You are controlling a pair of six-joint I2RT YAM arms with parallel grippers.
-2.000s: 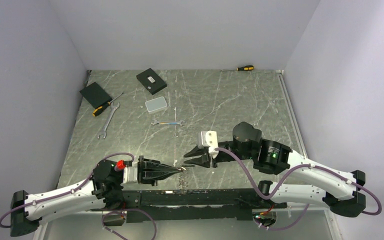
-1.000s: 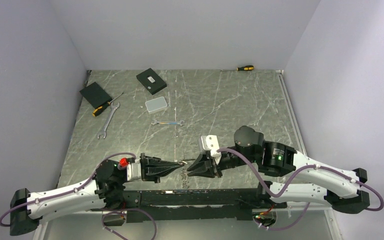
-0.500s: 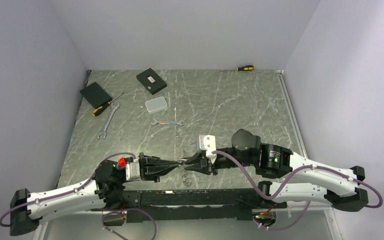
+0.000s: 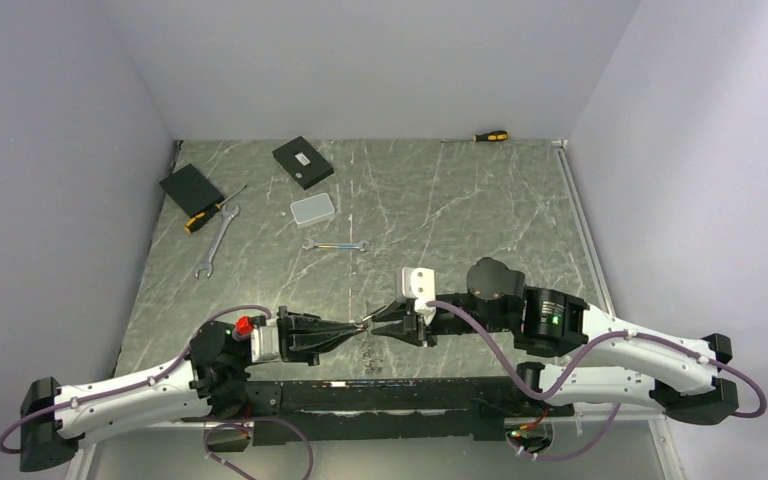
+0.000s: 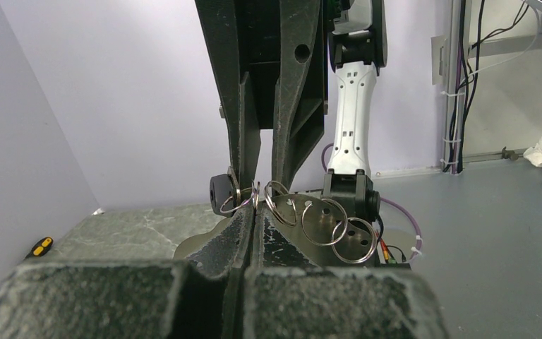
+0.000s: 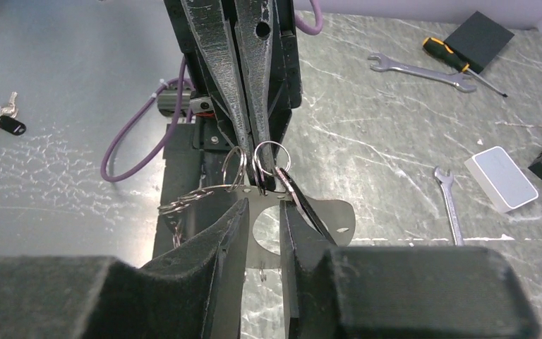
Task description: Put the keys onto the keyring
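Observation:
My left gripper (image 4: pixel 357 326) is shut on the keyring (image 5: pixel 254 200), a linked run of thin silvery rings (image 5: pixel 324 220), and holds it above the table's near edge. A small key with a black head (image 5: pixel 219 192) hangs on the ring at the fingertips. My right gripper (image 4: pixel 373 322) meets it tip to tip. Its jaws are narrowly open, on either side of the rings (image 6: pixel 261 159); the black-headed key (image 6: pixel 284 185) lies outside the jaws, against the back one. A thin silvery plate with holes (image 6: pixel 332 212) hangs below. More linked rings (image 6: pixel 183 203) trail to the left.
At the back left lie a long wrench (image 4: pixel 213 243), a screwdriver (image 4: pixel 205 215), two black boxes (image 4: pixel 191 187) (image 4: pixel 302 162) and a white box (image 4: pixel 313 209). A small wrench (image 4: pixel 335 245) lies mid-table. A second screwdriver (image 4: pixel 490 136) lies by the back wall. Loose tagged keys (image 6: pixel 0 126) lie off the table.
My right gripper has barely moved, and its jaws are as far open as before. The left gripper has shifted slightly back with the keyring.

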